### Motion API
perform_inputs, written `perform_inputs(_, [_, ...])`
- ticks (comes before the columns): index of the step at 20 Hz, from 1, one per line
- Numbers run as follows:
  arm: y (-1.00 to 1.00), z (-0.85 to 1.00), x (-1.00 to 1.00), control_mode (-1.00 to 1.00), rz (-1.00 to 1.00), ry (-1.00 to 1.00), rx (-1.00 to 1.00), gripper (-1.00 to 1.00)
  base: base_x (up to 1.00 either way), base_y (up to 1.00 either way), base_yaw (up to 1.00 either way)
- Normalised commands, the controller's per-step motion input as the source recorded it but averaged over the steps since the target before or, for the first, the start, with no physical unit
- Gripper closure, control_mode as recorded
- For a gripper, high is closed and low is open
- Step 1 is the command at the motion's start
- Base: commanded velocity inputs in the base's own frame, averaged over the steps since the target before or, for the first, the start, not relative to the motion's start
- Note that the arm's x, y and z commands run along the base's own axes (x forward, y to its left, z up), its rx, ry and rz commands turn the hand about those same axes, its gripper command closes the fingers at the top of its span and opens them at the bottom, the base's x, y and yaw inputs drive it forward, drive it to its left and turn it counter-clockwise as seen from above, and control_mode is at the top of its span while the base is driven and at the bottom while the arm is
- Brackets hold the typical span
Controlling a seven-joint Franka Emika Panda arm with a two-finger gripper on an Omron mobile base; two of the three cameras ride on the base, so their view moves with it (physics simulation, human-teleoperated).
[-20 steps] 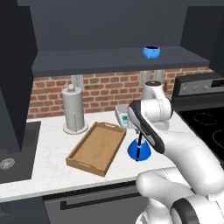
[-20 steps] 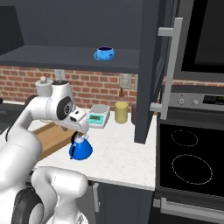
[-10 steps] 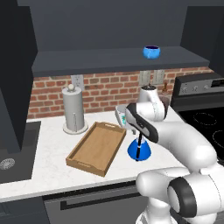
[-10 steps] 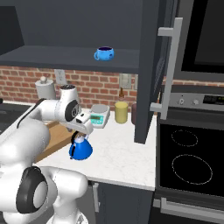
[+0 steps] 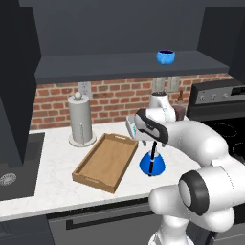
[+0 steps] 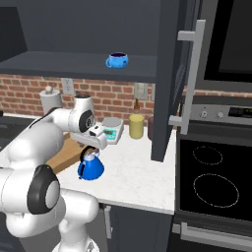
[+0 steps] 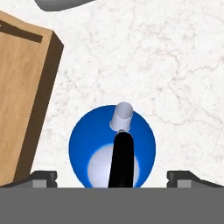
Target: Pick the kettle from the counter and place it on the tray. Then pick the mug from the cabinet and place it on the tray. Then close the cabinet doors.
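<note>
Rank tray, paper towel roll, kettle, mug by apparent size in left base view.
1. tray
2. paper towel roll
3. kettle
4. mug, smallest, though it sits farther back, so true size against the kettle is unsure.

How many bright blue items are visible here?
2: a small bright blue cone-shaped kettle on the white marble counter, beside the wooden tray; a round bright blue mug on the dark cabinet shelf.

Kettle point(image 5: 152, 165) on counter point(image 5: 52, 184) right of tray point(image 5: 103, 161) (mug point(image 5: 165, 57) on shelf)
</note>
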Motion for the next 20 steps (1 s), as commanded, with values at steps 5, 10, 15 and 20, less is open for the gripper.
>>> perform_inputs(5, [0.00, -0.18, -0.02, -1.00, 0.00, 0.02, 0.02, -1.00, 0.00, 0.00, 0.00])
perform_inputs(10, [0.00, -0.15, -0.27, -1.00, 0.00, 0.00, 0.02, -1.00, 0.00, 0.00, 0.00])
perform_inputs(15, [0.04, -0.02, -0.17, -1.00, 0.00, 0.00, 0.00, -1.00, 0.00, 0.00, 0.00])
perform_inputs(20, [0.05, 0.00, -0.11, -1.00, 0.00, -0.02, 0.00, -1.00, 0.00, 0.00, 0.00])
